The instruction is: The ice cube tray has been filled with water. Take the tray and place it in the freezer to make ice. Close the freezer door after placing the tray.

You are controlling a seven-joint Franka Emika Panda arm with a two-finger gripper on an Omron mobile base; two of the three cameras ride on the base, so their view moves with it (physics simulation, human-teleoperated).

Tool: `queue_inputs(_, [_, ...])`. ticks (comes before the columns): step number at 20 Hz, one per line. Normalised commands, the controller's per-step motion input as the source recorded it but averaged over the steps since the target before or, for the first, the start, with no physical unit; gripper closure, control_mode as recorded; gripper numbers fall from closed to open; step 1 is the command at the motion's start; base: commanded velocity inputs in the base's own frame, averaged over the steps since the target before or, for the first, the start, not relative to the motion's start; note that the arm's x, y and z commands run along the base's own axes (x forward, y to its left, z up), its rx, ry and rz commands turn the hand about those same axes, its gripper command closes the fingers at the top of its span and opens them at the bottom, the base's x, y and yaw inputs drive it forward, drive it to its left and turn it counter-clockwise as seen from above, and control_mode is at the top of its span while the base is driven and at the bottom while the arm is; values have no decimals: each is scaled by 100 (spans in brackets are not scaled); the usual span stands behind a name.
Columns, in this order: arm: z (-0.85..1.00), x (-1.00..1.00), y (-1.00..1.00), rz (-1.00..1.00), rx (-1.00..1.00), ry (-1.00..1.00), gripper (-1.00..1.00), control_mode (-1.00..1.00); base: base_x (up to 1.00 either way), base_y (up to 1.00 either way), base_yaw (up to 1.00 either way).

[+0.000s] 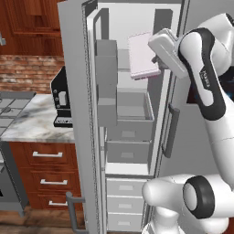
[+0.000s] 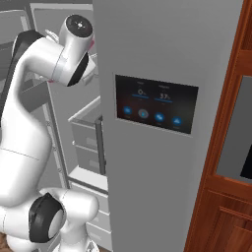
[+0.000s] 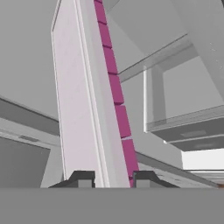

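In the left base view we saw the freezer door (image 1: 78, 114) swung wide open toward us, its grey bins (image 1: 106, 82) on the inner side and its bar handle (image 1: 72, 211) low at the bottom. The freezer (image 1: 132, 137) stood open behind it, with a drawer (image 1: 132, 109) pulled partly forward and lower drawers (image 1: 125, 203) beneath. The arm reached into the upper part of the compartment, and the ice cube tray (image 1: 142, 55) hung at its end, tilted, above the open drawer. A black appliance (image 1: 61, 98) sat on the marble counter (image 1: 32, 116) to the left.

In the right base view we saw the arm bent into the opening, beside the grey door with the dark touch panel (image 2: 156, 103); the tray was mostly hidden from us there.

In the hand view we saw the gripper (image 3: 113, 179) clenched on the tray's near end, one finger (image 3: 83, 178) on each face, the tray running away edge-on with its darker pink cells along one side.
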Motion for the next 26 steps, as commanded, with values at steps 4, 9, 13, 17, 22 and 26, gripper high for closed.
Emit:
queue_inputs(4, [0,39,1,-2,-1,0,100,-100,0,0,0])
queue_inputs(9, [0,42,3,-5,-3,0,100,-100,0,0,0])
queue_inputs(13, [0,48,1,-5,-2,0,100,-100,0,0,0])
queue_inputs(17, [0,37,0,-5,-1,0,100,-100,0,0,0])
queue_inputs(22, [0,34,1,-3,-1,0,100,-100,0,0,0])
queue_inputs(26, [0,33,14,0,-2,0,100,-100,0,0,0])
